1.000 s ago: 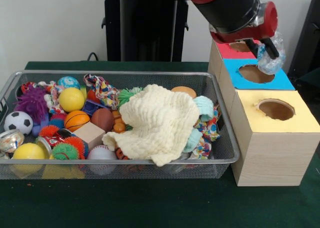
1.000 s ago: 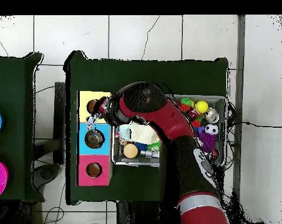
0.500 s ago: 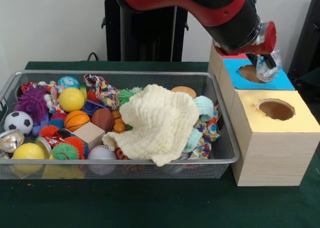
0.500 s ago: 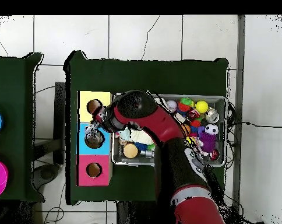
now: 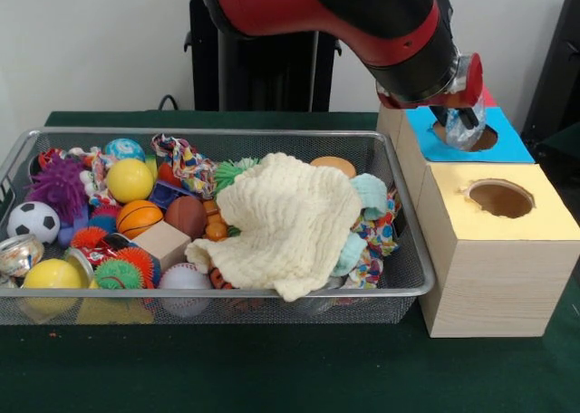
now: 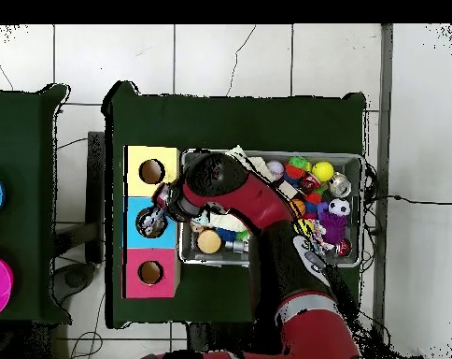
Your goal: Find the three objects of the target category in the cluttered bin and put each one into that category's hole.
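Note:
My gripper (image 5: 464, 123) is shut on a crumpled clear plastic piece (image 5: 466, 134), which hangs low in the hole of the blue-topped box (image 5: 509, 147). In the overhead view the gripper (image 6: 155, 221) sits right over the blue box (image 6: 134, 226), the middle one of the row. The wire bin (image 5: 217, 133) to the left holds the clutter: a cream knitted cloth (image 5: 283, 223) covers its middle, with balls, rope toys and spiky toys around it. What lies under the cloth is hidden.
A yellow-topped box (image 5: 544, 221) with an open hole stands nearest the camera, and a sliver of the red-topped box (image 5: 488, 97) shows behind the arm. A yellow ball (image 5: 130, 179), a soccer ball (image 5: 33, 221) and a wooden block (image 5: 163, 242) lie at the bin's left.
The gripper has come down and slightly left with the plastic piece, from above the blue box's near edge into its hole. The arm now reaches lower over the blue box.

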Action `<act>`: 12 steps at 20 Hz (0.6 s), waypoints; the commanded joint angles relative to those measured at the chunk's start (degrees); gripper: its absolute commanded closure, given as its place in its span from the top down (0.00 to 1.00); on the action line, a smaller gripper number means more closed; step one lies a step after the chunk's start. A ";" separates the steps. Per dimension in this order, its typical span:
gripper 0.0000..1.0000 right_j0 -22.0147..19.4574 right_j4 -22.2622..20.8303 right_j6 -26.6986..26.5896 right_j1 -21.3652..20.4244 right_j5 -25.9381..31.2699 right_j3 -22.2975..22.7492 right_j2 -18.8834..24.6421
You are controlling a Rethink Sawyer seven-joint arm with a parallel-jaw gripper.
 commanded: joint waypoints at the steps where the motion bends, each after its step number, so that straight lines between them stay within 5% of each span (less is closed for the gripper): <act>1: 0.00 -2.26 -2.75 5.35 1.60 3.59 4.32 0.69; 12: 0.00 -3.08 -1.78 6.57 2.89 5.66 3.95 1.98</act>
